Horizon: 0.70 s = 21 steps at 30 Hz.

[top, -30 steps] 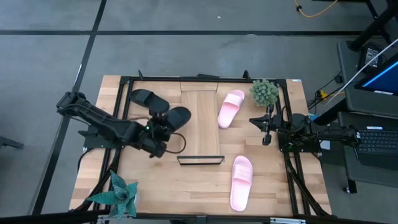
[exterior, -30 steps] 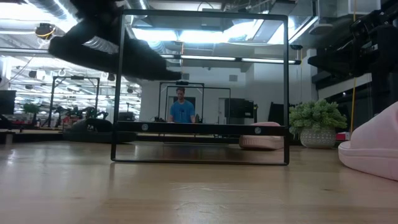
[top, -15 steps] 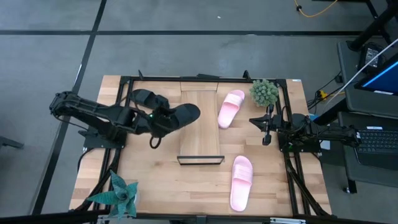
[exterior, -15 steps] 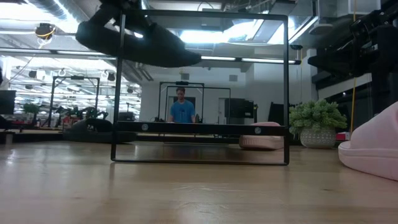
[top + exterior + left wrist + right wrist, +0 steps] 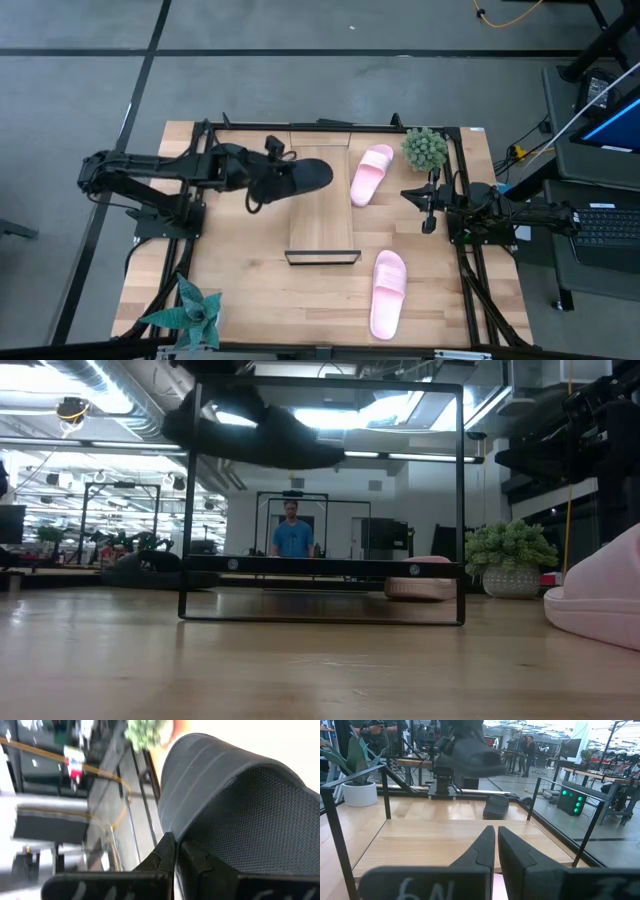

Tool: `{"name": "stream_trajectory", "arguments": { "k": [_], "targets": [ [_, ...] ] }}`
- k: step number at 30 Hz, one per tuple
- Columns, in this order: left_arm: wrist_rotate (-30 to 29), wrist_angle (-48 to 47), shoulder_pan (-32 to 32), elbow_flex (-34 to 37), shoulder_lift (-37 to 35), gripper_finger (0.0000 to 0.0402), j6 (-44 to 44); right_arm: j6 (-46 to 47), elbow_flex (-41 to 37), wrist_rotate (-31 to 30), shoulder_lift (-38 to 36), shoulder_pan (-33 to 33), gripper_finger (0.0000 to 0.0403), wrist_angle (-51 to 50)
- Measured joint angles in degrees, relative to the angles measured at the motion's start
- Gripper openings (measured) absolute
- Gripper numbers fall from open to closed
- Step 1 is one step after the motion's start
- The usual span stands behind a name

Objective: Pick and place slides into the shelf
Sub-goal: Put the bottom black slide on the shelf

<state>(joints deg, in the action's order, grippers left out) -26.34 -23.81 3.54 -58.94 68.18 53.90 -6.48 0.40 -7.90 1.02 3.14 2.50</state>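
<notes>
A light-wood desk framed by black metal rails stands on a grey floor, and the low view looks past it into a bright workshop where a person in a blue top stands far behind.

The shelf, a long light-wood board with thin black wire rails at its short ends, lies in the middle of the desk, its near wire rail showing as a tall black rectangle in the low view.

The left tool is pressed together on the edge of a matte black open-toe slide, which it holds in the air over the far left part of the shelf. In the low view this slide hangs high, level with the top bar of the wire rail.

The second matte black slide lies on the desk just behind the left arm, near the far left corner.

One light pink slide lies just to the right of the shelf's far half. The other light pink slide lies on the near right part of the desk, well apart from the first.

The right tool waits at the right edge of the desk, its fingers close together and holding nothing.

A small bushy green plant in a pot stands near the far right corner. A spiky green plant stands at the near left corner.
</notes>
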Motion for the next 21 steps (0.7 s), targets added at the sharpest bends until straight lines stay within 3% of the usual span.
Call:
{"name": "stream_trajectory", "arguments": {
  "k": [8, 14, 21],
  "targets": [
    [15.9, 5.7, 8.6, 0.0, 0.1, 0.0000, 5.1, 0.0, 0.0, 0.0, 0.0, 0.0, 0.0026, 0.0],
    [22.7, 8.3, 11.8, 0.0, 2.3, 0.0000, 9.3, 0.0, 0.0, 0.0, 0.0, 0.0, 0.0026, 0.0],
    [24.9, 12.6, 13.8, 0.0, 8.5, 0.0000, 16.1, 0.0, 0.0, -0.1, 0.4, 0.0, 0.0026, 0.0]
  ]
}}
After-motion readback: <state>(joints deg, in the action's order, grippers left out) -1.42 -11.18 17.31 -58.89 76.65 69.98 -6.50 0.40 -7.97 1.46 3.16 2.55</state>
